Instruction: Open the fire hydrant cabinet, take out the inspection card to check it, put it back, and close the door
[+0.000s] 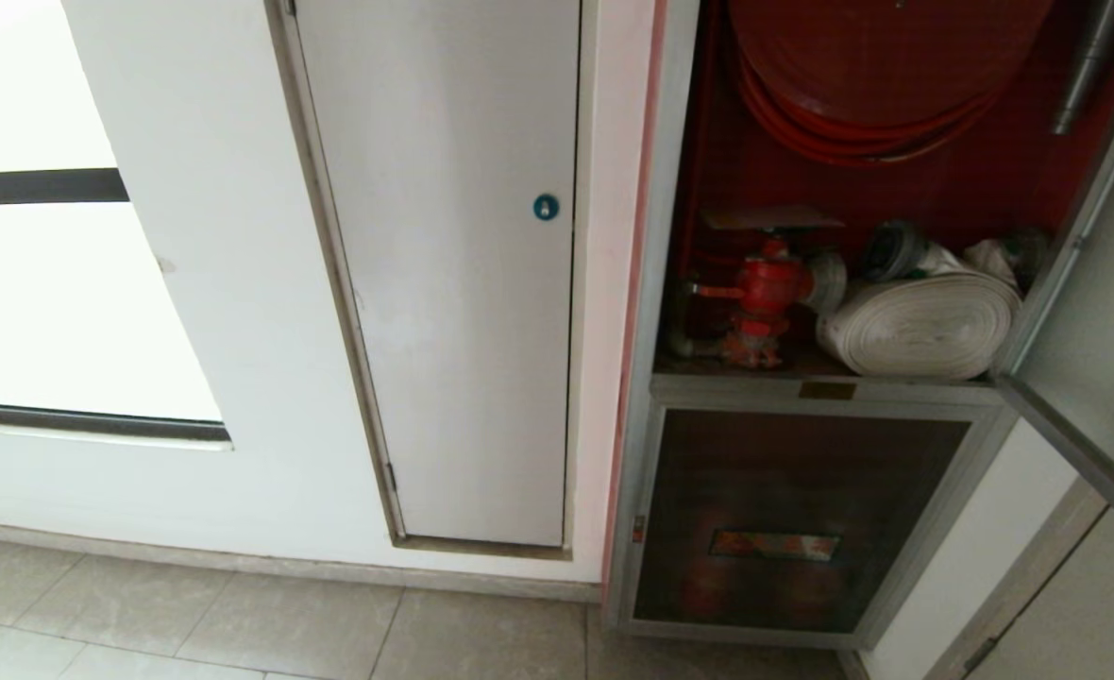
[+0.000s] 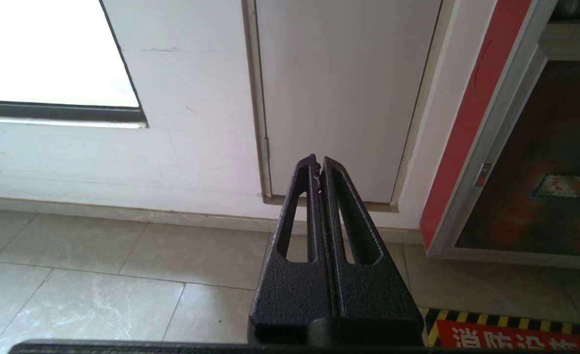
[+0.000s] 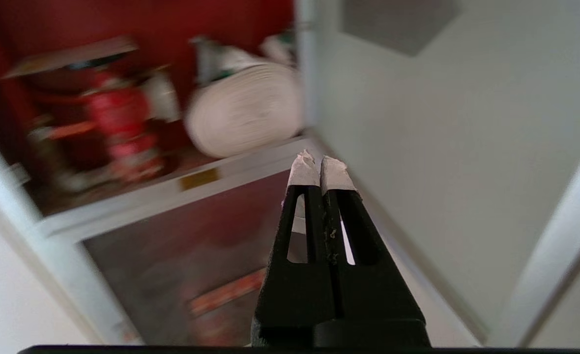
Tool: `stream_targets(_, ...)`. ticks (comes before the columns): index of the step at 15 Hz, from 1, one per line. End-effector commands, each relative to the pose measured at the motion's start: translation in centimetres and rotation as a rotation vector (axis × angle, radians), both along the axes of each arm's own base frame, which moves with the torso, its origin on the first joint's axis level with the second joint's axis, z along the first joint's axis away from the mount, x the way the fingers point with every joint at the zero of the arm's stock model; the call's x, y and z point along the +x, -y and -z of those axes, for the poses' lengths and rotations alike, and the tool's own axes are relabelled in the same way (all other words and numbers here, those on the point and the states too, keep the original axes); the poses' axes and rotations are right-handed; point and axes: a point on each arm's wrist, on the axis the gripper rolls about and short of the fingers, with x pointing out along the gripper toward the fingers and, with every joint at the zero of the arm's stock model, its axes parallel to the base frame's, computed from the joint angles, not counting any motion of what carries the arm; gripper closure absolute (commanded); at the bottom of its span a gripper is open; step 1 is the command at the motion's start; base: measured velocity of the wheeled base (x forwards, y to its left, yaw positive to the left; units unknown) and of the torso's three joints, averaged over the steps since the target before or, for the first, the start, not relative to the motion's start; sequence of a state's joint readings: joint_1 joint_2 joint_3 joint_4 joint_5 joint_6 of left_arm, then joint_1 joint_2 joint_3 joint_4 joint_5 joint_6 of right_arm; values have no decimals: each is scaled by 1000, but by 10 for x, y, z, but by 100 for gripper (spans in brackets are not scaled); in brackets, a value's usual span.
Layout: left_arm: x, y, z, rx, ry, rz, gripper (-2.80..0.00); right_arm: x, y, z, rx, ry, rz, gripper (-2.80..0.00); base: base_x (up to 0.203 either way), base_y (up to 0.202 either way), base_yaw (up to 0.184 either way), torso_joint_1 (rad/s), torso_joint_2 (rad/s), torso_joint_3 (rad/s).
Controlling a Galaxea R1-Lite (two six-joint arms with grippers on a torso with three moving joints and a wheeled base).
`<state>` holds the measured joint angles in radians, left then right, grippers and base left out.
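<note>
The fire hydrant cabinet stands open, showing its red hose reel, red valve and white rolled hose. A thin flat sheet, apparently the inspection card, lies on top of the valve; its print cannot be read. The door is swung out to the right, pale inner face showing. My right gripper is shut and empty, its taped tips before the cabinet sill, close beside the door. My left gripper is shut and empty, low over the floor. Neither arm appears in the head view.
Left of the cabinet is a plain white panel with a blue round lock. Below the open bay sits a shorter dark glass panel with an orange label. A bright window is far left. A hazard-striped floor sign lies by the cabinet.
</note>
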<state>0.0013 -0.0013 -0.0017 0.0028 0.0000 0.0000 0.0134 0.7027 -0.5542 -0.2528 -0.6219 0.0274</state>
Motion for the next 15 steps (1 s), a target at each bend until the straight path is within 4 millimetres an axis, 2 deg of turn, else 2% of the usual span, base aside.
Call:
stream_targets(1, 0, 0, 0, 0, 0, 0, 0, 16, 1, -4, 3, -28, 36, 0, 0, 0, 0, 0, 0, 0)
stream_targets(3, 0, 0, 0, 0, -2, 0, 0, 26, 5, -13, 5, -2, 96, 0, 0, 0, 0, 0, 0, 0)
stream_targets(7, 0, 0, 0, 0, -1, 0, 0, 35, 28, -26, -12, 69, 275, 0, 0, 0, 0, 0, 0, 0)
stream_targets(15, 0, 0, 0, 0, 0, 0, 0, 10, 66, -35, 54, 311, 593, 0, 0, 0, 0, 0, 0, 0)
